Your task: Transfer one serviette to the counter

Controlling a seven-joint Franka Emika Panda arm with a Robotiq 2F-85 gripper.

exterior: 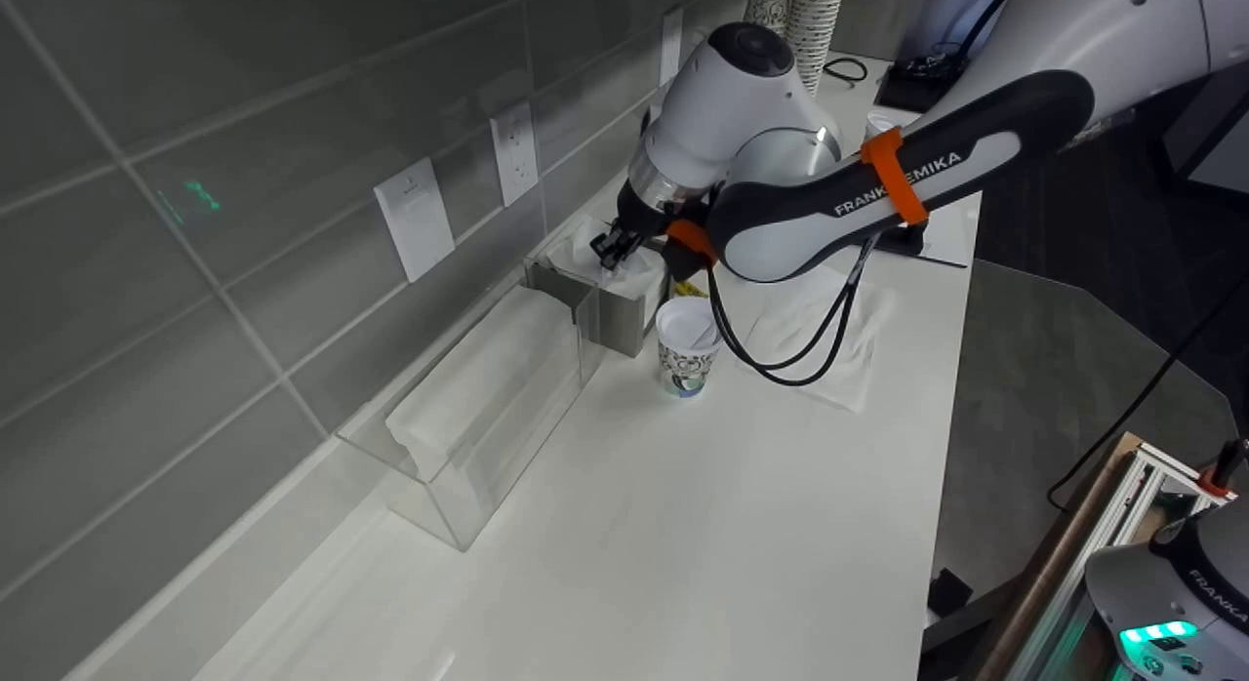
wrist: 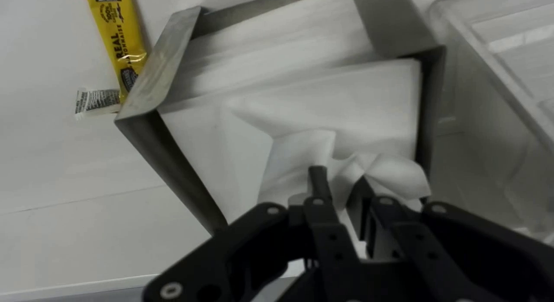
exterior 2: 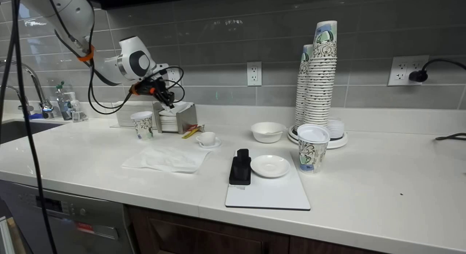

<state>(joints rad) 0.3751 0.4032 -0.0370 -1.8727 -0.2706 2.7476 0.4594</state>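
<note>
Wrist view: the gripper (wrist: 340, 185) is over the napkin holder (wrist: 162, 68), fingers close together with a creased fold of the top serviette (wrist: 298, 152) pinched between them; firmness of the hold cannot be verified. The remainder of the serviette lies inside the holder, on the stack of napkins (wrist: 277, 51). Next, in an exterior view, a clear box (exterior: 522, 437) and a paper cup (exterior: 684, 369) stand just beside the holder on the counter (exterior: 722, 525); the fingertips are too small to inspect. In an exterior view, a white sheet (exterior 2: 165, 159) lies on the counter in front of the holder. Step in hand, by judgement: pick-up, with transfer not yet done. Next move: raise the serviette straight up from the holder, check that a single napkin follows, carry it past the cup, lower it onto the counter near the holder, then release.
</note>
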